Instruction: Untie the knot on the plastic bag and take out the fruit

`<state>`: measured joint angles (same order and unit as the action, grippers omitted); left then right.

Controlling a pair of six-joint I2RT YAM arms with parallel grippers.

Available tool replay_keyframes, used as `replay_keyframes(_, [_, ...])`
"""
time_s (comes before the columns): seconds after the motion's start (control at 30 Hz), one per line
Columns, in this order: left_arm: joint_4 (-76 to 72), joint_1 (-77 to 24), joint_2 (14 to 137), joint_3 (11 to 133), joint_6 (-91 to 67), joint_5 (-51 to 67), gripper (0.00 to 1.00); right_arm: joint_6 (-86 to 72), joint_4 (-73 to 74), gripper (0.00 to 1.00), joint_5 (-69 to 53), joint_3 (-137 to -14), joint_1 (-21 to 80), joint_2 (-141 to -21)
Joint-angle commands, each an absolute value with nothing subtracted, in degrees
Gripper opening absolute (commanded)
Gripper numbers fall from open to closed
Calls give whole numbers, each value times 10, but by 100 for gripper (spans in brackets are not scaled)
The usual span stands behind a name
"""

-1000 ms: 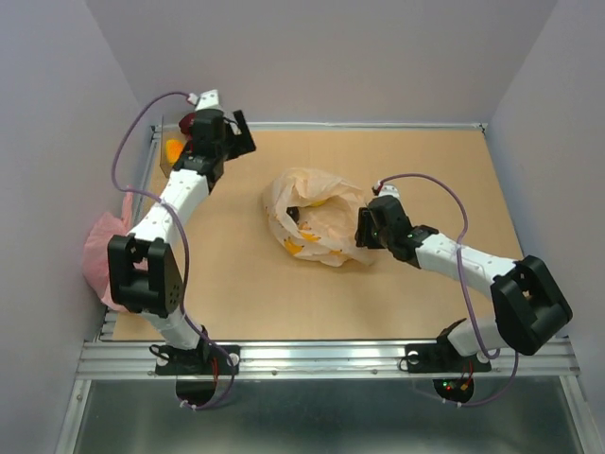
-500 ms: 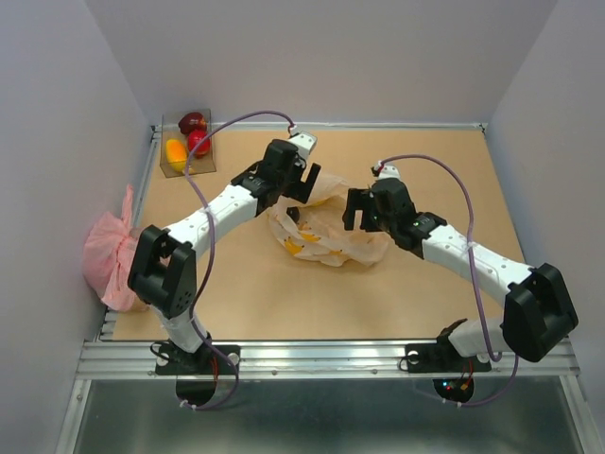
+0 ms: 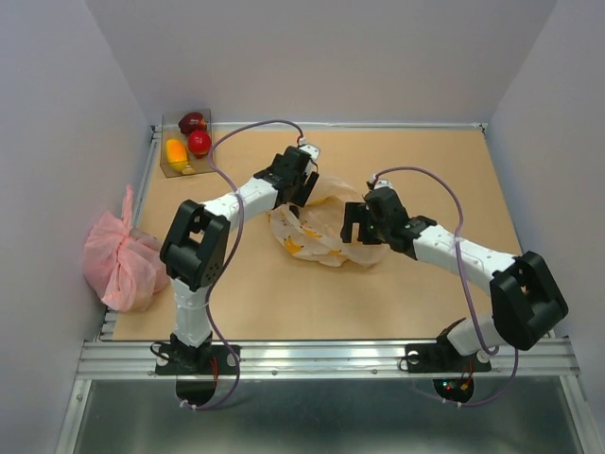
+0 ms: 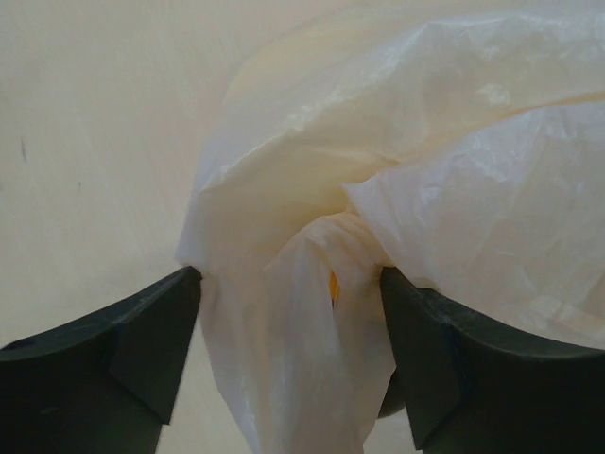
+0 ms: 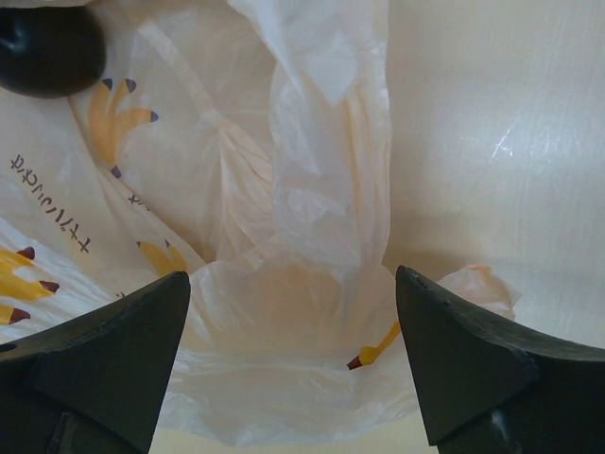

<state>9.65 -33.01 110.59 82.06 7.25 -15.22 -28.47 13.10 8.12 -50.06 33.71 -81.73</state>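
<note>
Plastic bag (image 3: 321, 241) folds lie between the wide-spread left pincer (image 4: 284, 322) and right pincer (image 5: 293, 312), neither clenched.

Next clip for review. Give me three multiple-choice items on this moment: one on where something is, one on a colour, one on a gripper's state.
1. Where on the table does the pink bag lie?
A. the middle
B. the left edge
C. the far right corner

2. What colour are the printed marks on the pale bag?
A. blue
B. green
C. yellow

3. How does the left gripper stand?
A. open around bunched plastic
B. shut on a red fruit
C. shut on nothing, away from the bag

Answers:
1 B, since the top view shows it at the table's left side, by the wall.
2 C, since the right wrist view shows yellow banana-shaped prints.
3 A, since the left wrist view shows the jaws apart with the gathered plastic between them.
</note>
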Motion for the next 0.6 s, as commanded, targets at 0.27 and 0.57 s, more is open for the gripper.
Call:
replay_keyframes(0.27, [96, -353, 1037, 864, 63, -201, 0, -314, 90, 85, 78, -475, 336, -869])
replay_keyframes(0.57, [128, -470, 914, 874, 5, -208, 0, -339, 41, 42, 92, -441, 336, -898])
